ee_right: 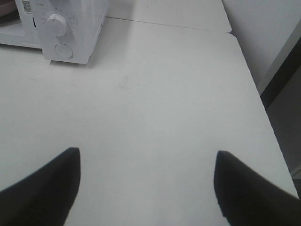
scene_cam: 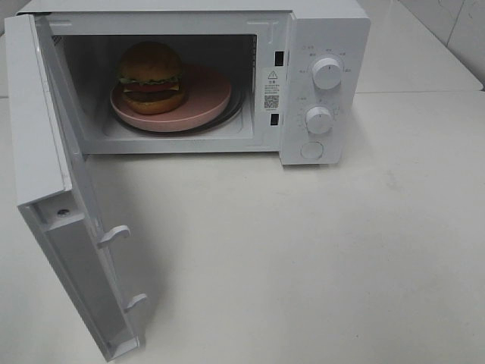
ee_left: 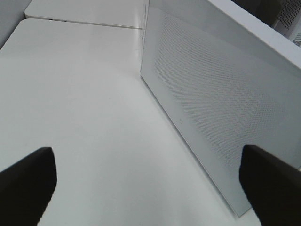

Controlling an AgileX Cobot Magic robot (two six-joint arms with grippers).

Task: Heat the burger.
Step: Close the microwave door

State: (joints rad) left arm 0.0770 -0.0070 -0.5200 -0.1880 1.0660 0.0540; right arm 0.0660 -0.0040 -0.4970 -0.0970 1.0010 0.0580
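The burger [scene_cam: 151, 77], with a golden-brown bun, lettuce, tomato and cheese, sits on a round pink plate [scene_cam: 204, 102] inside the white microwave [scene_cam: 326, 30]. The microwave door [scene_cam: 72, 220] stands swung wide open toward the front left. Neither arm appears in the exterior high view. In the left wrist view my left gripper [ee_left: 148, 181] is open, its dark fingertips [ee_left: 28, 181] far apart over bare table beside the outer face of the door [ee_left: 221, 108]. My right gripper [ee_right: 148, 186] is open over bare table, at a distance from the microwave's control panel [ee_right: 66, 28].
Two white knobs [scene_cam: 327, 73] and a round button [scene_cam: 311, 149] are on the microwave's right panel. Two latch hooks [scene_cam: 114, 235] stick out from the door's inner edge. The white table [scene_cam: 318, 258] spreads in front and right; its right edge [ee_right: 263, 108] shows in the right wrist view.
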